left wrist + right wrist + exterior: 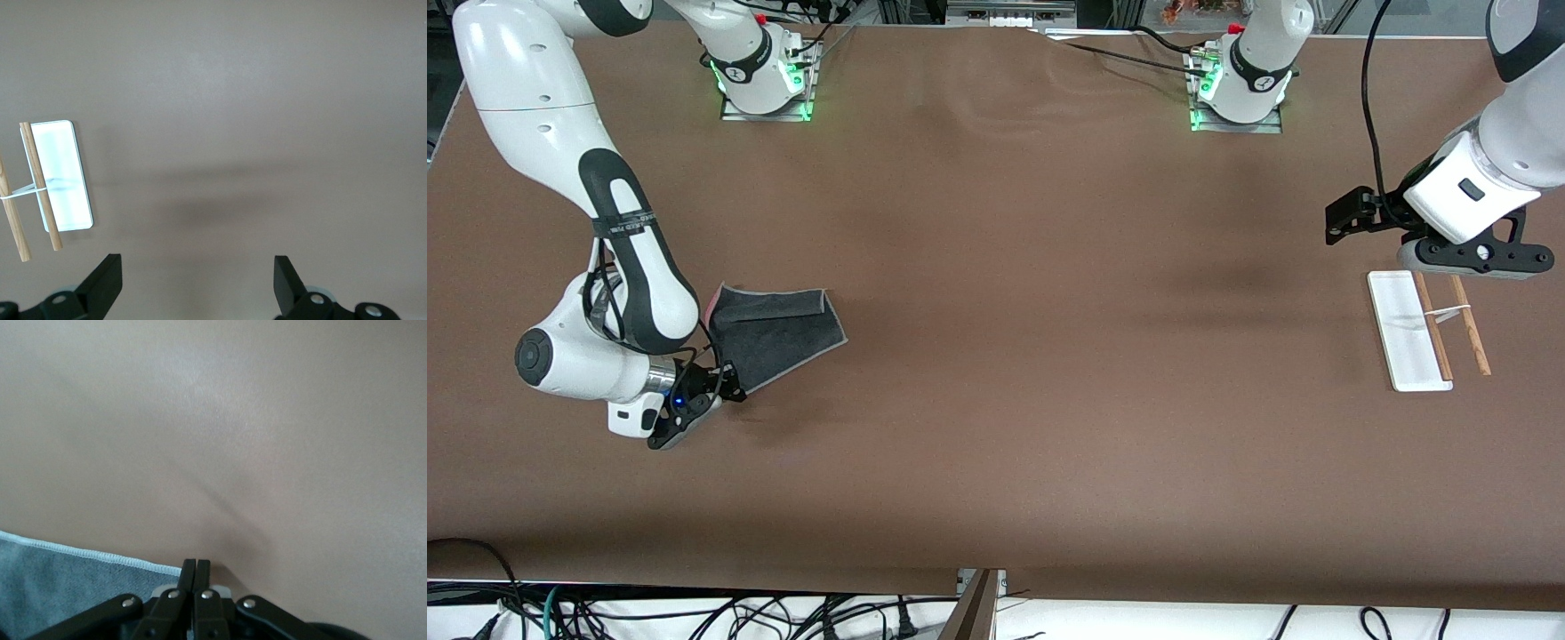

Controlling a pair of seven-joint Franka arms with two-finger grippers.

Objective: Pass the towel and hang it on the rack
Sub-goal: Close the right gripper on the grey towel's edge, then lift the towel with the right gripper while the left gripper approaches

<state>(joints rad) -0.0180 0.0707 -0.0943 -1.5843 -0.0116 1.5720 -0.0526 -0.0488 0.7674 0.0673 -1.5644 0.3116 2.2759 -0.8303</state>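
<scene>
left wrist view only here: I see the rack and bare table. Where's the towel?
Observer: The towel lies on the table at the right arm's end; the rack is at the left arm's end.
Operator: Right gripper on it?
Observer: Yes. The right gripper is down at the towel corner nearest the front camera, shut on it.
Operator: Any of it flipped?
Observer: Only a thin strip of the pink reverse shows, at the edge beside the right arm. The rest shows dark grey.
</scene>
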